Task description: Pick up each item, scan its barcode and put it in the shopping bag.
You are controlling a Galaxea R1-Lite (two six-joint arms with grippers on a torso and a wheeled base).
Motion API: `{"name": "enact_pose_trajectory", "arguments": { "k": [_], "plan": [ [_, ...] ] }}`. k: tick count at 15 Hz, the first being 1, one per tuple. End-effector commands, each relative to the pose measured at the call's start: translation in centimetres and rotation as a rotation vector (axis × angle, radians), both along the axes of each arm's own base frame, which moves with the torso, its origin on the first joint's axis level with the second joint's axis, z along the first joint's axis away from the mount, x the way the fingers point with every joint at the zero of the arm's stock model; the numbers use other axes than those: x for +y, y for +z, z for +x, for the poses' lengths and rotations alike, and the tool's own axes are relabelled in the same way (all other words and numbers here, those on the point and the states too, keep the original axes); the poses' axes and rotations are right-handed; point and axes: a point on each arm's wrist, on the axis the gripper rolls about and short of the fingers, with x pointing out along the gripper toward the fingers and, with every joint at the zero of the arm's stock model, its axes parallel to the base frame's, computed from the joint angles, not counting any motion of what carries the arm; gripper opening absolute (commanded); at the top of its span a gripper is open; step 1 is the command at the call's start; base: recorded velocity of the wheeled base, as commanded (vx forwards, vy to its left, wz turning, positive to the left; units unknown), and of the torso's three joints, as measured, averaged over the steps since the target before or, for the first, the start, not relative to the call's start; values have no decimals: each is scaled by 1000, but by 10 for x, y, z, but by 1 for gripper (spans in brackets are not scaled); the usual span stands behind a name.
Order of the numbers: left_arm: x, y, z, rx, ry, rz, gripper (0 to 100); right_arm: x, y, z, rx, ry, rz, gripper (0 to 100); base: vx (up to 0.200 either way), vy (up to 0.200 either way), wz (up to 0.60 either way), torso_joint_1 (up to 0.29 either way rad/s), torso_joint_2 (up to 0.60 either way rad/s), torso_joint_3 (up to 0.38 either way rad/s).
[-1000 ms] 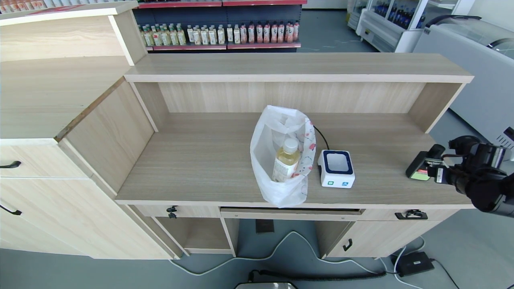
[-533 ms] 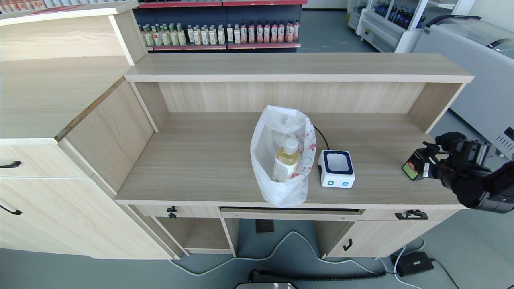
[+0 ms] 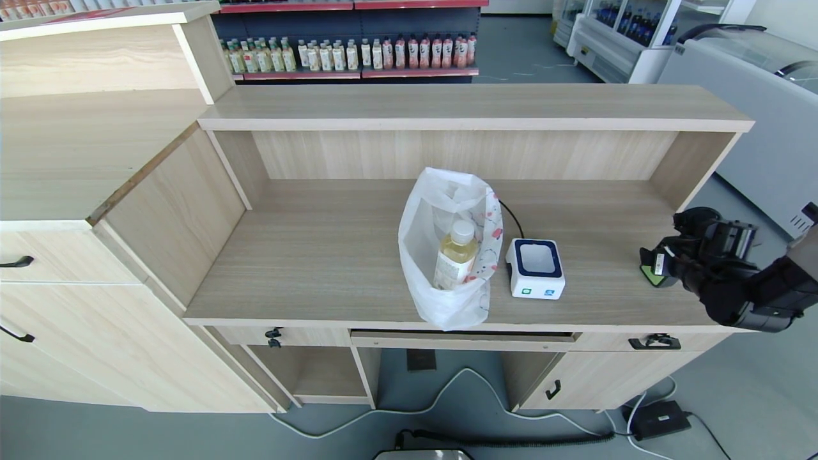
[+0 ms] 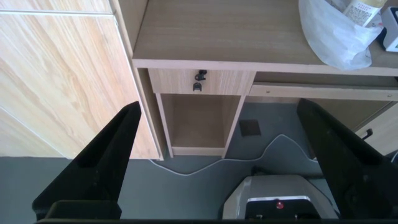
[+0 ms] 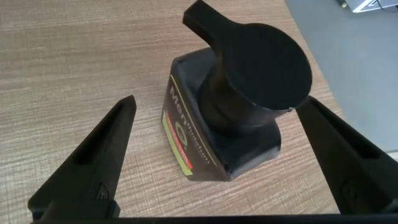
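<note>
One black bottle (image 3: pixel 652 267) (image 5: pixel 217 130) on the tabletop's (image 3: pixel 319 255) right end, under the right gripper (image 3: pixel 661 260) (image 5: pixel 217 102).
Its fingers (image 5: pixel 87 162) spread wide either side of the bottle, holding nothing. The left gripper (image 4: pixel 219 106), also wide open and empty, hangs before the tabletop's front edge. A drink bottle (image 3: pixel 455 257) stands in the shopping bag (image 3: pixel 418 255), beside the scanner (image 3: pixel 535 268).

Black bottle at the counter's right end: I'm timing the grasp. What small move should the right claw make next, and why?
Probably lower the right claw a little and close it on the black bottle. Its fingers are open, one on each side of the bottle, which stands on the counter ungripped. It must be lifted before it can reach the scanner.
</note>
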Motion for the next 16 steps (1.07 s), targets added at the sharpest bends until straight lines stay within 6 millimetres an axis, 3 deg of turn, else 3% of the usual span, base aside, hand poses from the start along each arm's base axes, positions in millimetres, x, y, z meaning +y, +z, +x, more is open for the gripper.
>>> {"name": "enact_pose_trajectory", "arguments": {
  "k": [1,3,4,11,14,15,16],
  "plan": [
    [0,0,0,2,0,0,100,2,-5,4,-5,36,4,100,0,0,0,0,0,0],
    [0,0,0,0,0,0,100,6,-6,5,-20,75,1,100,0,0,0,0,0,0],
    [0,0,0,2,0,0,100,8,-7,6,-19,80,-2,0,0,0,0,0,0,0],
    [0,0,0,0,0,0,100,14,-8,5,0,103,-60,0,0,0,0,0,0,0],
    [0,0,0,0,0,0,100,16,20,-8,-6,115,-178,0,0,0,0,0,0,0],
    [0,0,0,0,0,0,100,21,55,-39,-26,113,-233,0,0,0,0,0,0,0],
    [0,0,0,2,0,0,100,26,74,-67,-27,114,-266,0,0,0,0,0,0,0]
  ]
}}
